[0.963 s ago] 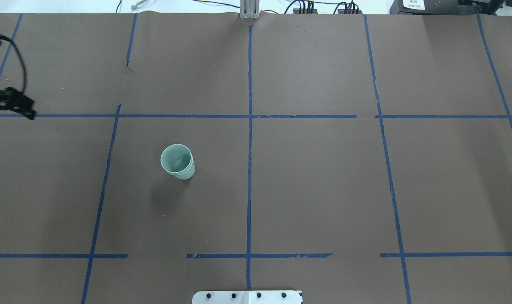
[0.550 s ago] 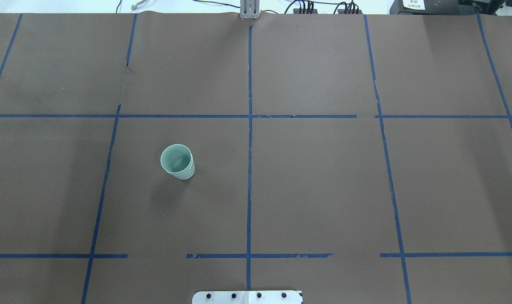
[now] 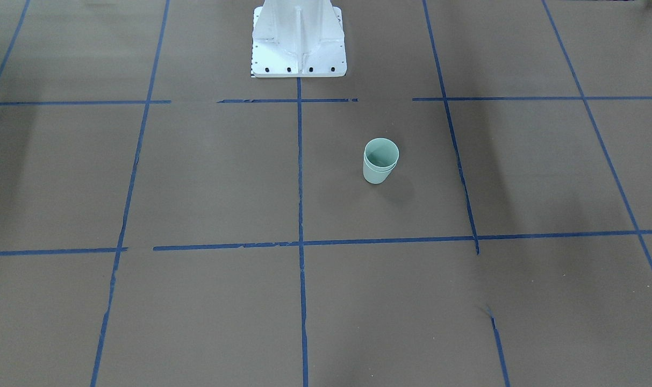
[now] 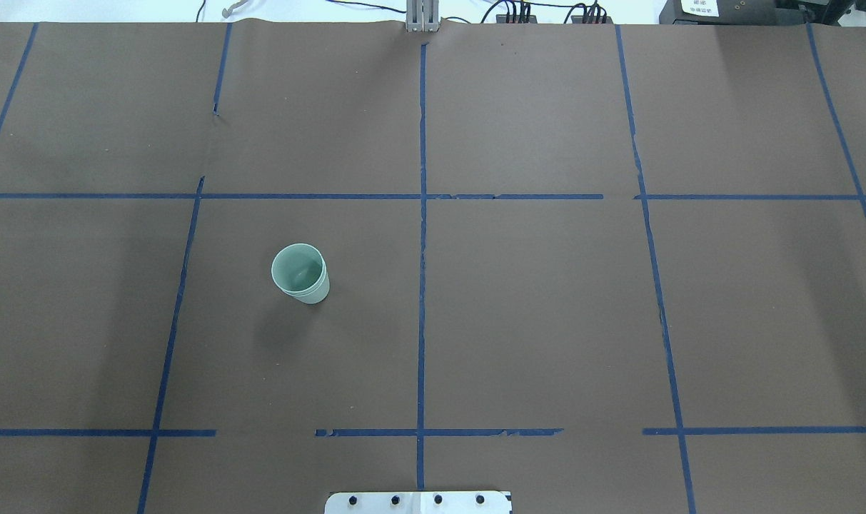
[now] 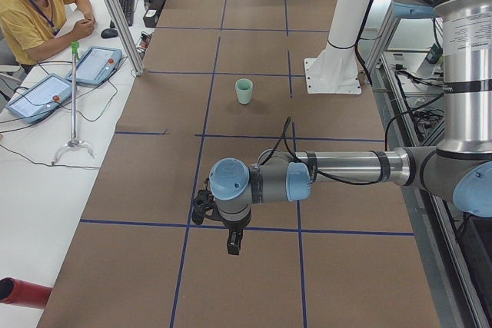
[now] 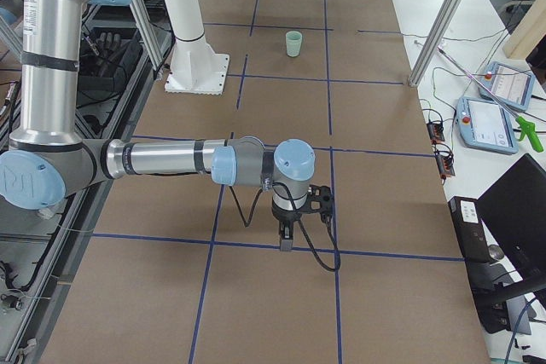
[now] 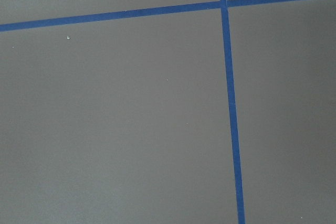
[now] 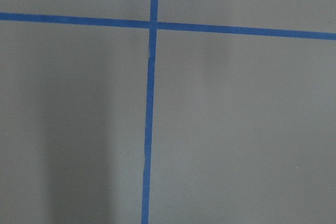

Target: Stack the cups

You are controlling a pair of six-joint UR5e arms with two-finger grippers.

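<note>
A: Item, cups (image 4: 300, 275)?
B: One nested in the other, upright on table (image 4: 547, 321), robot's left half.
A: Left gripper (image 5: 234, 245), right gripper (image 6: 285, 240)?
B: Both well apart from cups; finger spread cannot be told.

Light falls even and diffuse from above, with no glare on the matte tabletop (image 4: 547, 321). My wrist views are soft and flat, and a dim band lies below my right hand (image 6: 286, 243). Far from that hand, the cups (image 4: 300, 275) cast a faint, blurred shadow. Broad soft shadows stripe the tabletop.
</note>
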